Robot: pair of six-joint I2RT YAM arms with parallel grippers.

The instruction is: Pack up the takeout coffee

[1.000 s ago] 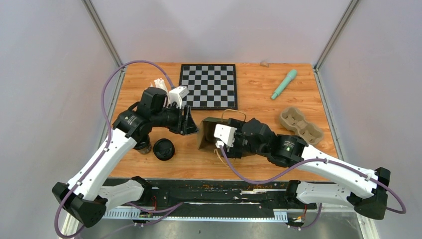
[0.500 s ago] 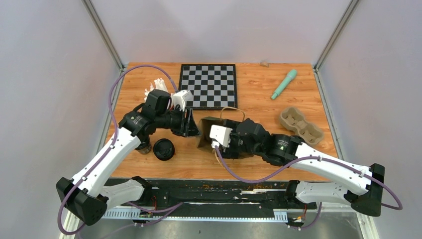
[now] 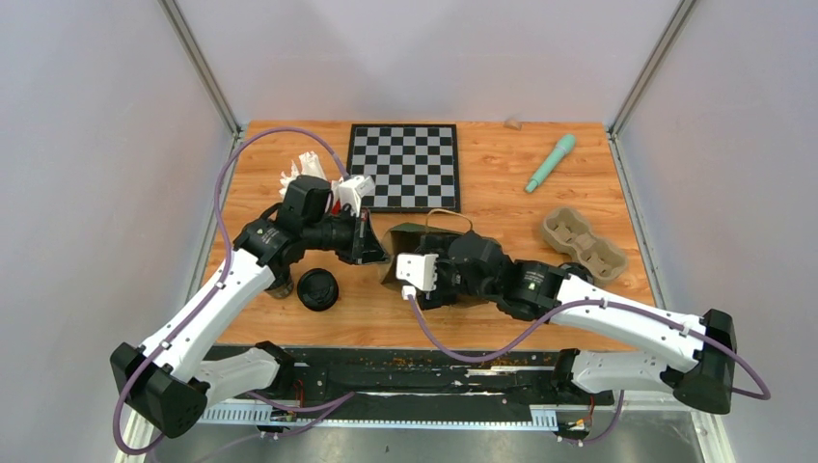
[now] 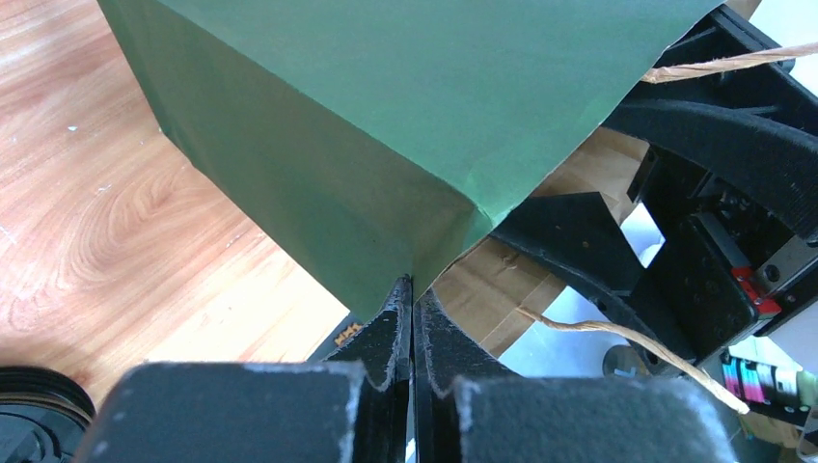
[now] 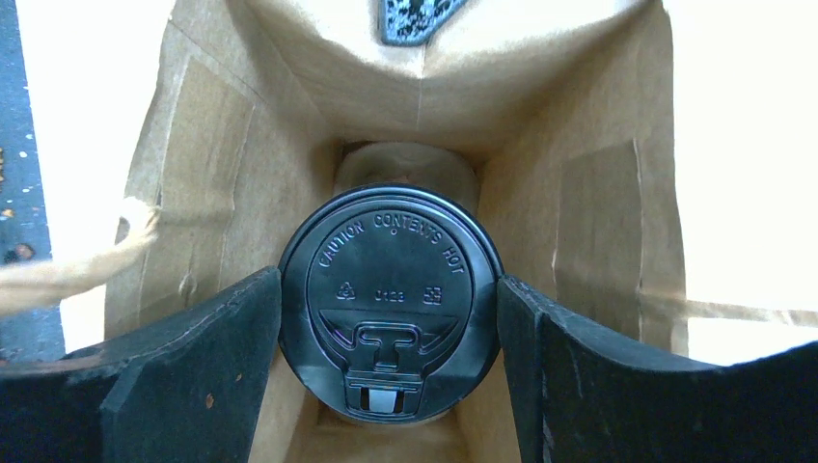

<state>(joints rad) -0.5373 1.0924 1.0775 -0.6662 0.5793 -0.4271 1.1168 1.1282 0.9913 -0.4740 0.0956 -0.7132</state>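
Jaws on the left gripper (image 4: 413, 289) had snapped fully together since the previous frames, where I saw them standing apart beside the bag. From the left wrist camera I saw them pinching a corner of the top rim of the paper bag (image 4: 386, 116), green outside and brown inside, which stood upright on the worktop (image 3: 502, 193) with its mouth facing up. The left arm had also swung in closer to the bag than a second earlier.

On the right gripper (image 5: 389, 282) the jaws stood wide but were grasping a coffee cup (image 5: 391, 309), one finger pressed against each side of its black lid, in the bag's mouth, well above its bottom. From overhead, that arm had pushed further left into the bag's mouth than before.

A second cup (image 3: 317, 288) sat unmoved on the worktop beside the left arm. The chessboard (image 3: 405, 166), the teal tool (image 3: 551, 161) and the cardboard cup carrier (image 3: 582, 241) lay where they had been.
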